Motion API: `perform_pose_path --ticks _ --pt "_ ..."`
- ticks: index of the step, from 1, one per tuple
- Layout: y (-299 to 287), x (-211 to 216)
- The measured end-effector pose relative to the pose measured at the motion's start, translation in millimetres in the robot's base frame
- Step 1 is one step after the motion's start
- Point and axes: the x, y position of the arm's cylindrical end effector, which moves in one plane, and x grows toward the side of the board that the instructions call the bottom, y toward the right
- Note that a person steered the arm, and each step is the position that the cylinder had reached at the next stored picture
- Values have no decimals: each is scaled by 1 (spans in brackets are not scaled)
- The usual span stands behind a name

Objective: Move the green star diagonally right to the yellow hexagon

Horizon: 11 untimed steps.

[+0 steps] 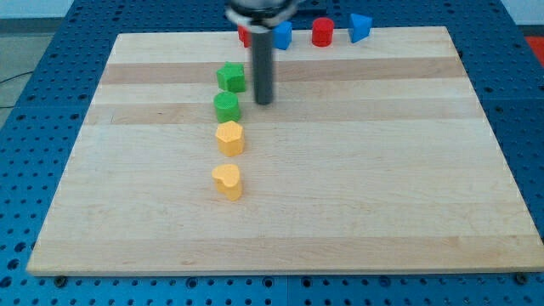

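Observation:
Two green blocks stand left of the board's middle, near the top. The upper one (pixel 230 77) looks angular, like a star. The lower one (pixel 226 107) looks rounder. Just below them is the yellow hexagon (pixel 229 137), close under the lower green block. My tip (pixel 263 103) rests on the board to the right of the two green blocks, level with the lower one, with a small gap and no contact. The rod rises from the tip to the view's top.
A yellow heart-like block (pixel 228 181) lies below the hexagon. Along the board's top edge are a red block (pixel 244 36) partly hidden by the rod, a blue block (pixel 282 35), a red cylinder (pixel 322 31) and a blue triangle (pixel 360 27).

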Motion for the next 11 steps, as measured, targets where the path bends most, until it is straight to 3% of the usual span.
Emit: perform_pose_path --ticks 3,4,5,6,7,8,9,10,11 --pt "-65 2" --pt "-105 -37" --pt "-83 -65" --pt "-18 -61" --pt "0 -66" --pt "17 -56" --pt "22 -17" --pt "59 -26" --pt "114 29"
